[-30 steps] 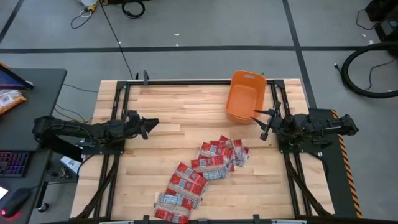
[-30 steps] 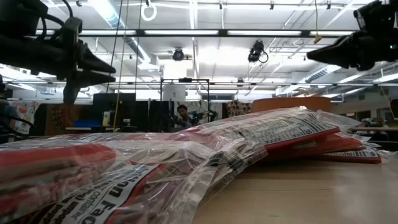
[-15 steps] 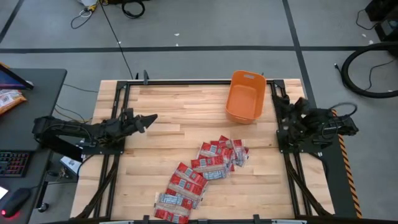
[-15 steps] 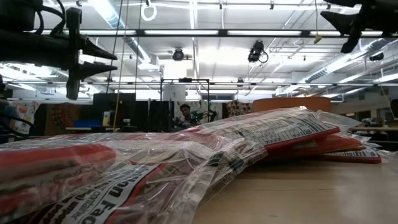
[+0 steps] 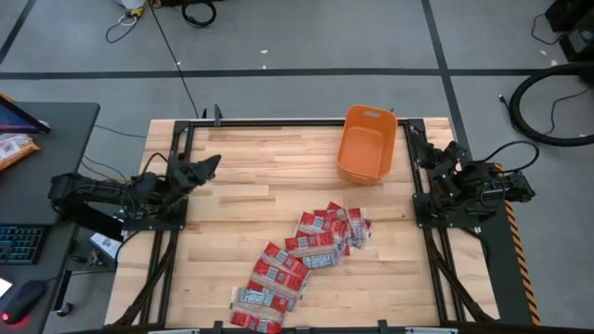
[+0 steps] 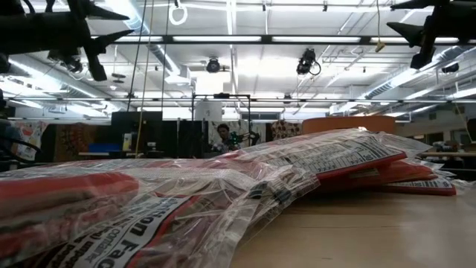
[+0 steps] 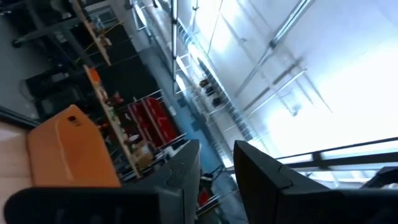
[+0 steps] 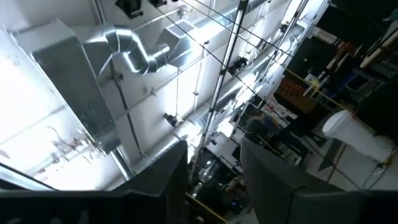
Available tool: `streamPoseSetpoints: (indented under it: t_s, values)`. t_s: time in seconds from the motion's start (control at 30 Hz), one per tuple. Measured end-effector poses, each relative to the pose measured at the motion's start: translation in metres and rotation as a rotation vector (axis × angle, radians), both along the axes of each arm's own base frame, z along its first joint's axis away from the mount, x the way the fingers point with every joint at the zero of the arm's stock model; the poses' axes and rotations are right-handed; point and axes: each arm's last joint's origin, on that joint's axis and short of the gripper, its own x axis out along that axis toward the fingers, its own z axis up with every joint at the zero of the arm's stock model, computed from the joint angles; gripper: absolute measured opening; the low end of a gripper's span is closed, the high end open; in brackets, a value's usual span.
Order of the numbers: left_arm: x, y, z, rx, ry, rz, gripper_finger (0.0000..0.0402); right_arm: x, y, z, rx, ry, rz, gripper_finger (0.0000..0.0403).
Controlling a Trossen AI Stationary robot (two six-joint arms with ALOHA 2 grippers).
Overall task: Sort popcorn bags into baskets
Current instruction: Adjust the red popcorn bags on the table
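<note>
Your popcorn bags (image 5: pixel 302 260) lie scattered mid-table, well apart from both grippers. The left gripper (image 5: pixel 206 167) and right gripper (image 5: pixel 419 150) are raised, fingers parted, holding nothing. The basket (image 5: pixel 365 146) stands near the right one.

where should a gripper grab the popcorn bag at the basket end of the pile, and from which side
Probably the free edge of the popcorn bag nearest the orange basket, coming from above on the right gripper's side. It lies flat and fans outward there, its other end tucked among neighbouring bags, so only that edge offers a pinch.
</note>
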Motion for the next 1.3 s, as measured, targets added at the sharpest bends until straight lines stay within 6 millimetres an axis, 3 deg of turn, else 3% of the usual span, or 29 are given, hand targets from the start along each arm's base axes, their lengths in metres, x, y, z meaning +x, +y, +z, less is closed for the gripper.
streamPoseSetpoints:
  t_s: [0.27, 0.47, 0.63, 0.73, 0.83, 1.17, 1.3]
  values:
    - [-0.001, 0.0, 0.007, -0.001, -0.042, -0.004, 0.0103, -0.002, 0.0, 0.002, 0.038, -0.065, 0.04, 0.0155]
    - [-0.004, -0.005, 0.059, 0.249, -0.086, -0.07, 0.0103, 0.002, 0.002, 0.002, 0.061, -0.099, 0.157, 0.0155]
    - [0.0, -0.005, 0.091, 0.365, 0.129, -0.026, 0.0103, 0.02, 0.004, 0.009, 0.108, 0.083, 0.212, 0.0155]
    - [0.004, -0.003, 0.098, 0.363, 0.276, -0.023, 0.0103, 0.033, 0.007, 0.022, 0.085, 0.209, 0.248, 0.0155]
    - [0.008, -0.001, 0.102, 0.345, 0.315, -0.044, 0.0103, 0.048, 0.01, 0.038, 0.052, 0.334, 0.292, 0.0155]
    - [0.026, 0.001, 0.096, 0.306, 0.351, -0.169, 0.0103, 0.096, 0.022, 0.08, -0.051, 0.692, 0.475, 0.0155]
    - [0.037, 0.001, 0.09, 0.266, 0.39, -0.192, 0.0103, 0.112, 0.024, 0.086, -0.036, 0.891, 0.515, 0.0155]
